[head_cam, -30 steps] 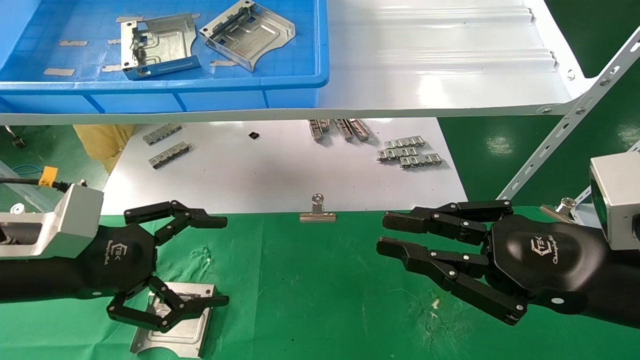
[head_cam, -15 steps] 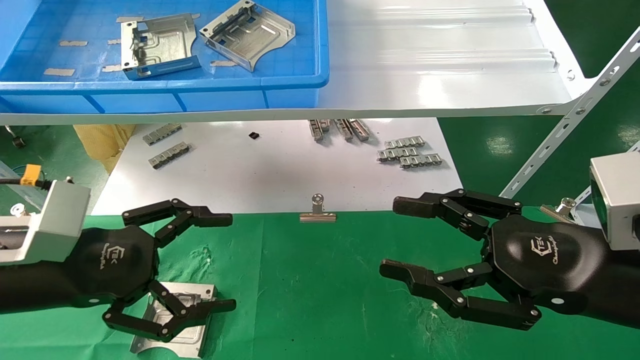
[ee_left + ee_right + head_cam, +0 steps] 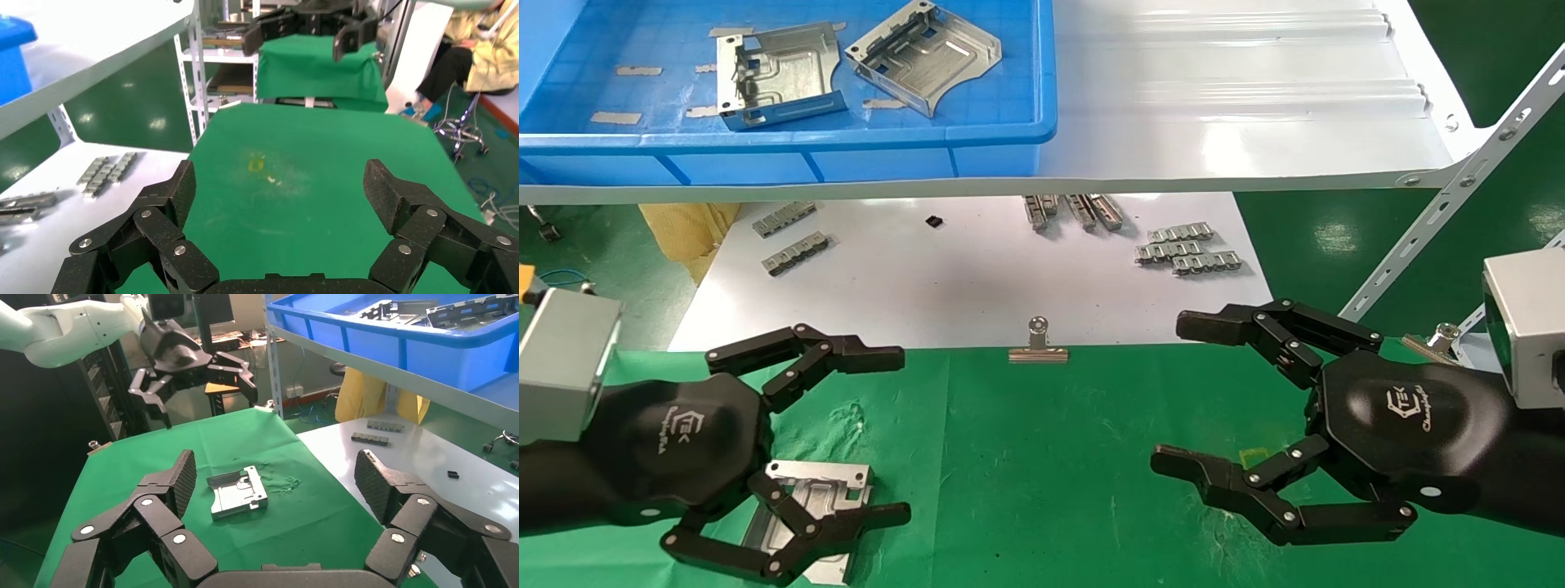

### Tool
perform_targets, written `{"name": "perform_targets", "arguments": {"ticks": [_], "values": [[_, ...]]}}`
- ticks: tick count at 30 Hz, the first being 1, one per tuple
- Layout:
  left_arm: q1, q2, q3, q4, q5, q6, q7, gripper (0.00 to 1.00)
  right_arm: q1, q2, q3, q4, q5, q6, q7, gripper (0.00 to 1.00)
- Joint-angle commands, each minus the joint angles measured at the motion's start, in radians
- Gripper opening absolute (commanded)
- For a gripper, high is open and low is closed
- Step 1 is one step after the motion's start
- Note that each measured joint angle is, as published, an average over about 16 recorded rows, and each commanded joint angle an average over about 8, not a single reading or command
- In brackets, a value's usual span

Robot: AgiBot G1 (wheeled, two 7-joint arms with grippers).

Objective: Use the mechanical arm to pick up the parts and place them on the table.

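From the head view, we see our left claw (image 3: 789, 437) spread wide, empty, above a bracket (image 3: 815, 513) lying flat on the green cloth (image 3: 1042, 457); our right claw (image 3: 1181, 392) is also released, well apart from it. Two brackets (image 3: 780, 73) sit in the blue bin (image 3: 789, 159). In the right wrist view, the bracket (image 3: 237, 493) lies ahead between the fingers (image 3: 179, 478).

The left gripper (image 3: 842, 437) covers part of the bracket (image 3: 825, 490) on the green surface (image 3: 1026, 457) — its near edge runs off the head view. The blue bin (image 3: 789, 147) is cut off, and small strips (image 3: 1076, 208) lie half-hidden beneath the white shelf (image 3: 1238, 122).
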Motion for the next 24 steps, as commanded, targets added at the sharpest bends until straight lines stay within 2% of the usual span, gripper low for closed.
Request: {"name": "perform_targets", "arguments": {"ticks": [1,14,24], "values": [[0.014,-0.003,-0.014,-0.018,-0.010,-0.004,-0.012,1.00,0.000,0.000,0.000,0.000,0.000,0.000,0.000,1.00],[0.098,-0.020,-0.093,-0.121,-0.065,-0.024,-0.082,1.00,0.000,0.000,0.000,0.000,0.000,0.000,0.000,1.00],[0.106,-0.022,-0.100,-0.129,-0.072,-0.026,-0.085,1.00,0.000,0.000,0.000,0.000,0.000,0.000,0.000,1.00]]}}
